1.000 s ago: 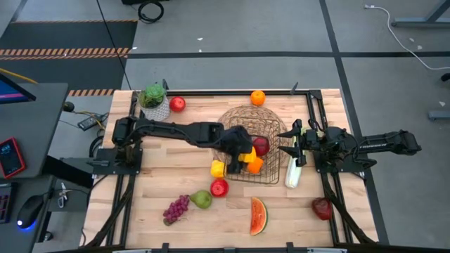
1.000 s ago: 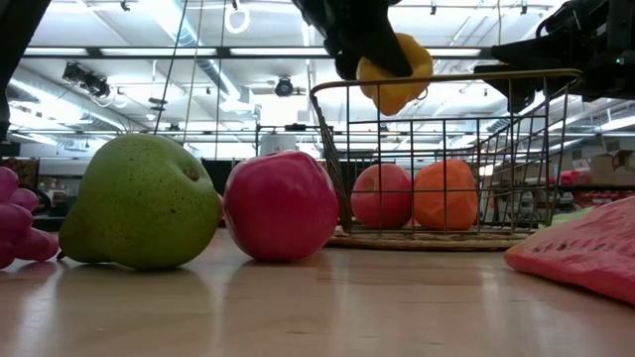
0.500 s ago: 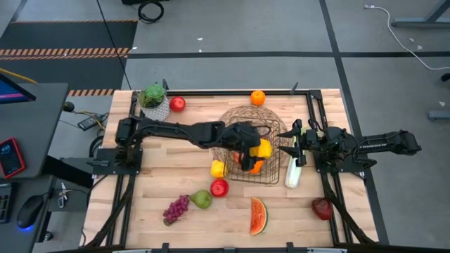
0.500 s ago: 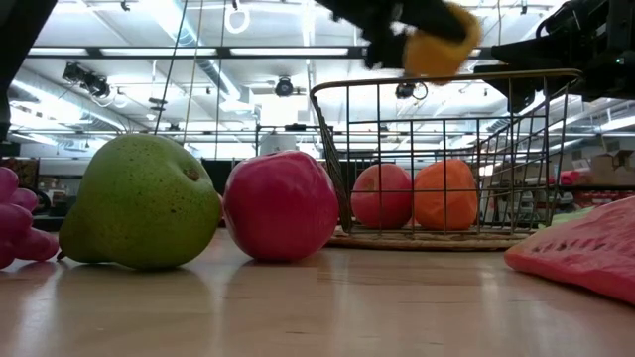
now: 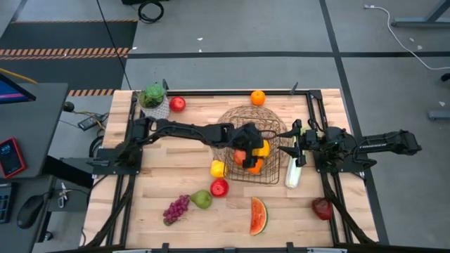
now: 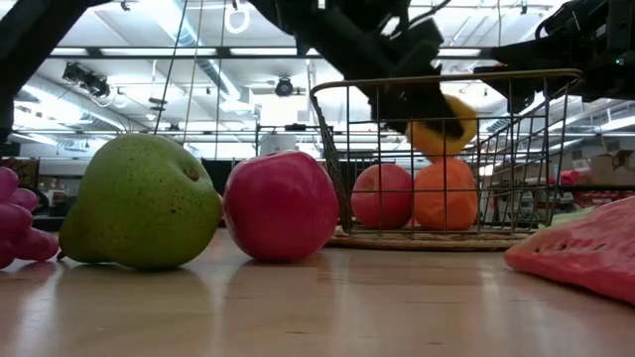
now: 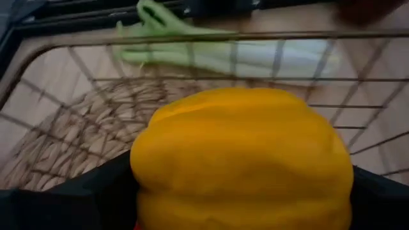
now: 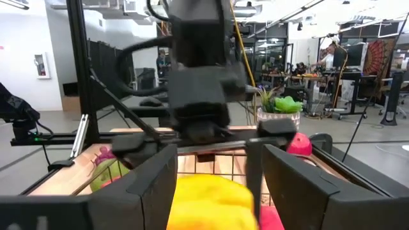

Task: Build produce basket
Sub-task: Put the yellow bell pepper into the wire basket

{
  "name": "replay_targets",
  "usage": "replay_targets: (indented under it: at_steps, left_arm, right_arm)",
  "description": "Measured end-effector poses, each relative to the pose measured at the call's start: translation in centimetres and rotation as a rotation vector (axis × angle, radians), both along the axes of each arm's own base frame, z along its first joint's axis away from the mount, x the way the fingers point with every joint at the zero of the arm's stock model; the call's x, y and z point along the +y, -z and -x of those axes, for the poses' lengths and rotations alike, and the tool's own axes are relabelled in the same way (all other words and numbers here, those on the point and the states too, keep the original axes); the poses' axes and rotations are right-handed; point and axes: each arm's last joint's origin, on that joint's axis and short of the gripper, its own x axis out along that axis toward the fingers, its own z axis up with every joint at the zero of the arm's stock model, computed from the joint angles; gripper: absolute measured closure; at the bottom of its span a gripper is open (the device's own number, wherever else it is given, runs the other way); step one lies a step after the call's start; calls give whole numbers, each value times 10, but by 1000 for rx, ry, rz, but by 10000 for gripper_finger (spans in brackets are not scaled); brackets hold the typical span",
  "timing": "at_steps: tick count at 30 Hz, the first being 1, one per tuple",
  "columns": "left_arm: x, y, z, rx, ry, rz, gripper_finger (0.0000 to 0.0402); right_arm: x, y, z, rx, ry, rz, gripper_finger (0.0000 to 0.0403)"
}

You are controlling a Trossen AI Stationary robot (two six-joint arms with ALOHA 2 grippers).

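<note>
Yellow pepper over basket, left arm carrying.

High view: left gripper [image 5: 254, 150] is gripping the yellow pepper [image 5: 261, 149] inside the basket [image 5: 239, 116]; right gripper [image 5: 296, 145] is hovering empty by the rim. Low view: pepper [image 6: 442, 119] is hanging above apple [image 6: 382, 195] and orange [image 6: 446, 194]. Left wrist view: celery [image 7: 236, 54] is lying outside the mesh.

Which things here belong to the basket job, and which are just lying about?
Job: basket, yellow pepper in left gripper, loose apple, pear, grapes, watermelon slice, celery, orange.
Lying about: potted plant, phone.
</note>
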Motion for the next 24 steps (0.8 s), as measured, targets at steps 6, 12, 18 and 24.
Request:
replay_targets:
  at_steps: [6, 12, 18, 24]
  left_arm:
    - [24, 5, 5, 62, -58, 13, 49]
    - [48, 4, 7, 37, -150, 66, 49]
    - [63, 9, 8, 48, -206, 97, 49]
    - [65, 16, 8, 79, -226, 112, 49]
  right_arm:
    - [0, 0, 0, 0, 0, 0, 172]
    - [0, 0, 0, 0, 0, 0, 172]
    - [0, 0, 0, 0, -1, 0, 172]
    - [0, 0, 0, 0, 0, 0, 172]
